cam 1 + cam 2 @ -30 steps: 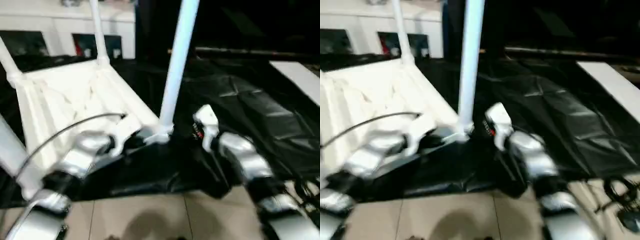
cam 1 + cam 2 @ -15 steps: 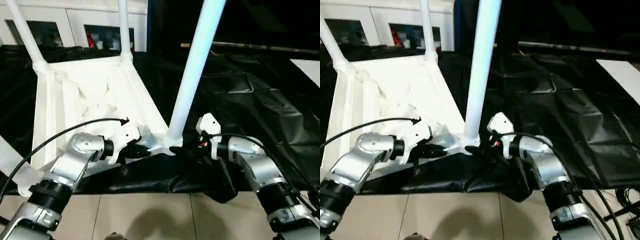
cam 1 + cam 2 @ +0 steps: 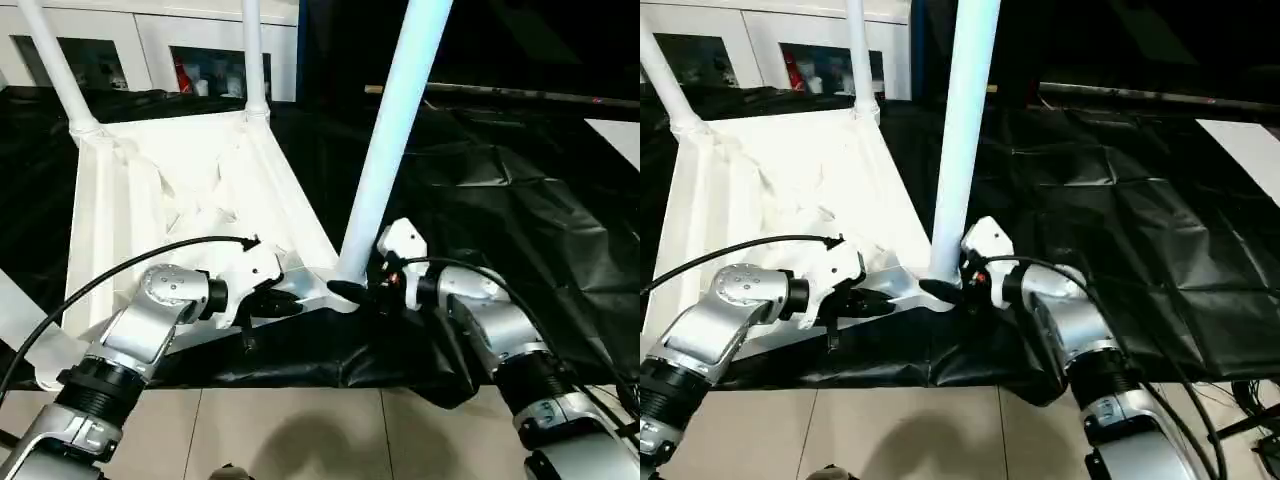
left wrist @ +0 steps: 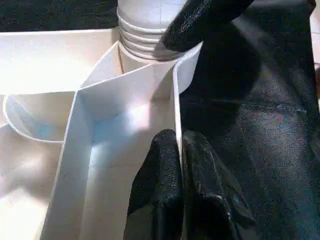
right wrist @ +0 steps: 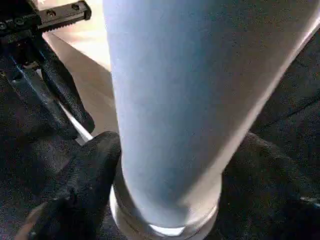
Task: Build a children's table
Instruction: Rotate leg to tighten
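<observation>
Between my right claw (image 3: 352, 292)'s spread fingers stands the near leg (image 3: 385, 160) in its corner socket, while my left claw (image 4: 179, 165) pinches the upturned tabletop (image 3: 180, 200)'s rim on the bench (image 3: 520, 190); next I judge: clamp and twist home.

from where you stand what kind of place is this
Probably a lab or workshop, not a home: a big table draped in black cloth, white glass-door cabinets along the back wall, a tiled floor, and cables trailing at the floor's edge.
</observation>
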